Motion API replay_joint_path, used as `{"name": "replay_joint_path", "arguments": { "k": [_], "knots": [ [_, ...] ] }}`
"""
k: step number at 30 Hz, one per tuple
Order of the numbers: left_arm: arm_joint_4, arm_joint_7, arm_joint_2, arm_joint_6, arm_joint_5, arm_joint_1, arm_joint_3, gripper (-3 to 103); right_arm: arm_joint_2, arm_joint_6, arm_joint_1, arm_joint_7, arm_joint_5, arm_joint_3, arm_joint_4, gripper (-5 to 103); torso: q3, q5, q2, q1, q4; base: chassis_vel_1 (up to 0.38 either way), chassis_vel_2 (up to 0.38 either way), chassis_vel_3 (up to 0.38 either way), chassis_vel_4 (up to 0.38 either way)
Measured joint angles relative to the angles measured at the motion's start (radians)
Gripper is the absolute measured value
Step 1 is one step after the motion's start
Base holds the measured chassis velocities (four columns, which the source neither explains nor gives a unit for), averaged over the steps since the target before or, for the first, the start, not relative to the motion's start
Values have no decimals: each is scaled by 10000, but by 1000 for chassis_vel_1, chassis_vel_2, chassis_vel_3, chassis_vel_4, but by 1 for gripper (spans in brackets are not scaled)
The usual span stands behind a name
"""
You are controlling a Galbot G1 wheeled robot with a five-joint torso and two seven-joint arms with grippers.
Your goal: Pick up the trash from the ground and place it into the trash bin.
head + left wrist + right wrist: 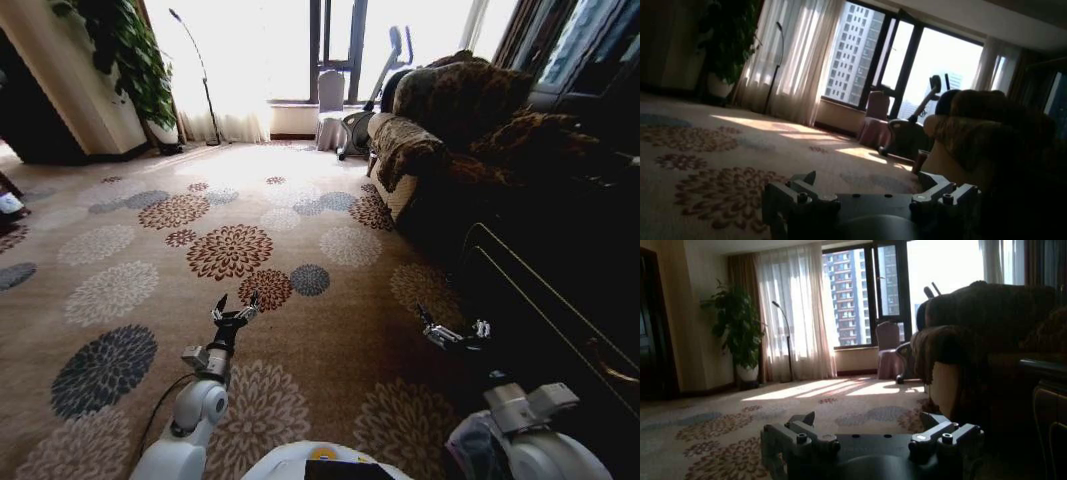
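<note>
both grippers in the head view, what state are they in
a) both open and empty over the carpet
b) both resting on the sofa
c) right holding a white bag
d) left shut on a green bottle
a: the left gripper and right gripper both have their fingers spread with nothing between them, held over the carpet, with the sofa farther off.

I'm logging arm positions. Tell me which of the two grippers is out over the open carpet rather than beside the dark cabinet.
The left gripper: open, it hangs over the flowered carpet mid-room. The right gripper, also open, sits against the dark cabinet.
</note>
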State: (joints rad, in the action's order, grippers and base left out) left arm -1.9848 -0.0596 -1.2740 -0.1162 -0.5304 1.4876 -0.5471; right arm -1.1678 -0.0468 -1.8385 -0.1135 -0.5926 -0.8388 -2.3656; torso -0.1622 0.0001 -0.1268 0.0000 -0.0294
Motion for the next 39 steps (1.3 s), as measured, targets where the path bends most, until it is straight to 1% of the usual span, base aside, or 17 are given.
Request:
{"name": "replay_joint_path", "arguments": {
  "k": [1,4,6,8,9,10,11,14,16,19,25,27,31,32,33,37,39],
  "knots": [
    [0,0,0,0,0,1,0,100,0,0,0,0,0,0,-1,100,0,-8,0,0,-1,321,-329,-354,322],
    [0,0,0,0,0,1,0,100,0,0,0,0,0,0,0,100,0,6,0,0,0,346,-341,-355,353],
    [0,0,0,0,0,1,0,100,0,0,0,0,0,0,-1,100,0,3,-1,0,-1,358,-361,-373,369],
    [0,0,0,0,0,1,1,100,0,0,0,0,0,0,-1,100,0,-12,0,0,-1,357,-364,-365,369],
    [0,0,0,0,0,1,1,100,0,0,0,0,0,0,-1,100,0,-12,0,0,-1,357,-364,-359,370],
    [0,0,0,0,0,1,0,100,0,0,0,0,0,0,-1,100,0,4,0,0,1,356,-335,-359,328],
    [0,0,0,0,0,1,0,100,0,0,0,0,0,0,0,100,0,8,0,0,0,356,-365,-387,328],
    [1,0,-1,0,0,1,1,100,0,0,0,0,0,0,-1,100,-1,-7,0,0,0,366,-367,-343,365],
    [0,0,0,0,0,1,0,100,0,0,0,0,0,0,-1,100,0,3,-1,0,-2,342,-341,-361,348],
    [0,0,-1,0,0,1,1,100,0,0,0,0,0,0,-1,100,0,-3,0,0,-1,355,-350,-360,357],
    [0,0,0,0,0,2,1,100,0,0,-1,0,0,0,0,100,0,3,-1,0,0,380,-331,-386,327],
    [0,0,-1,0,0,4,1,100,0,0,-2,0,0,0,-1,100,0,-3,-1,0,-3,411,-238,-378,286],
    [0,1,-2,0,0,5,1,100,0,0,-5,0,0,0,0,100,4,5,-2,-2,1,337,-151,-296,147],
    [0,1,-2,0,0,5,1,100,0,0,-7,0,0,0,0,100,4,4,-3,-2,1,238,11,-275,-32],
    [1,1,-2,0,0,4,2,100,0,0,-6,0,0,-1,-1,100,3,-8,-2,-2,0,238,66,-227,-32],
    [0,0,0,0,0,1,-1,100,0,0,0,0,0,0,-1,100,-2,0,-1,-1,-3,149,115,-163,-117],
    [1,0,2,0,0,-1,-4,100,-1,0,2,-1,0,1,-1,100,-4,-9,0,0,-5,74,157,-43,-150]
  ]
}}
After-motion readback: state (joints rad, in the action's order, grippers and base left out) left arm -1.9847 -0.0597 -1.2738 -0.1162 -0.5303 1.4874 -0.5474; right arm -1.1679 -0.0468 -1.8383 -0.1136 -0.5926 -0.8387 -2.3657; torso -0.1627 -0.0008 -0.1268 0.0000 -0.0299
